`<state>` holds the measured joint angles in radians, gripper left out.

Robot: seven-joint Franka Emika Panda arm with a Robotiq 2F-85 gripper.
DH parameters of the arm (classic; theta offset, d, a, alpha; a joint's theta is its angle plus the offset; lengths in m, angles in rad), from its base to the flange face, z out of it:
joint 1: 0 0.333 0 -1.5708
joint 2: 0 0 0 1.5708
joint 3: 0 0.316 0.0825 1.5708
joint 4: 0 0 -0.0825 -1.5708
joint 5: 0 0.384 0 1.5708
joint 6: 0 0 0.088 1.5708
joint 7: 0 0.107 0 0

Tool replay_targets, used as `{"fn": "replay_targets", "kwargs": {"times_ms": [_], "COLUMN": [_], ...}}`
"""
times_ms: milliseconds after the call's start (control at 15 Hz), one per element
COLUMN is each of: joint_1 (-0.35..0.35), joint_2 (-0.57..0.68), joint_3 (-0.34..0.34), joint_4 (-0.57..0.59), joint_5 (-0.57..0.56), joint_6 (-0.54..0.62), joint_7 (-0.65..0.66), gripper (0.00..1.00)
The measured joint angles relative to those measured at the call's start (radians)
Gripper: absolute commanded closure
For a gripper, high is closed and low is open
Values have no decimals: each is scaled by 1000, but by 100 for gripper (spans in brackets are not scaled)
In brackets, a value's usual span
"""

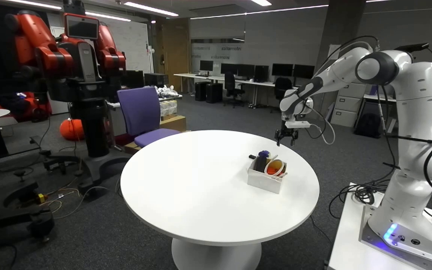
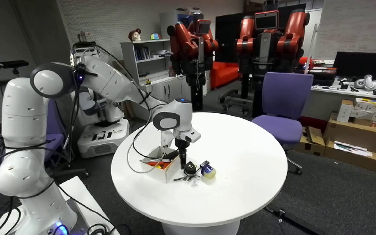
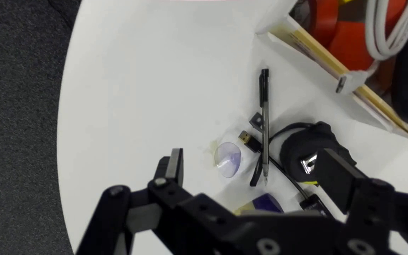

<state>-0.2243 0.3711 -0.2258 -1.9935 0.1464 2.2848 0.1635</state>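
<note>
wrist view, bottom: black gripper point(image 3: 253, 166), fingers apart. near centre: clear shallow disc point(image 3: 228, 159); slim plastic pen point(image 3: 265, 127), crossing a usb cable point(image 3: 253, 144). right of centre: rounded black tape measure point(image 3: 293, 152). upper right: white box point(image 3: 324, 56), tan-edged. smooth round table point(image 3: 147, 88); speckled carpet point(image 3: 16, 127), left edge. exterior views alone: rounded white pedestal point(image 1: 216, 255), bottom; purple chair point(image 1: 137, 108) beyond.

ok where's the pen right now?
Wrist view, right of centre: the pen lies across the USB cable, between the suction cup and the tape measure.
</note>
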Motion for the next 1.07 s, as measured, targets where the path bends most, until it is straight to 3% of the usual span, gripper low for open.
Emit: {"fn": "replay_targets", "kwargs": {"times_ms": [533, 1067], "joint_1": [0, -15], "joint_2": [220, 377], "joint_3": [-8, -39], "joint_4": [272, 453], "joint_5": [96, 143], "joint_6": [-10, -8], "joint_7": [337, 653], "gripper": [0, 0]}}
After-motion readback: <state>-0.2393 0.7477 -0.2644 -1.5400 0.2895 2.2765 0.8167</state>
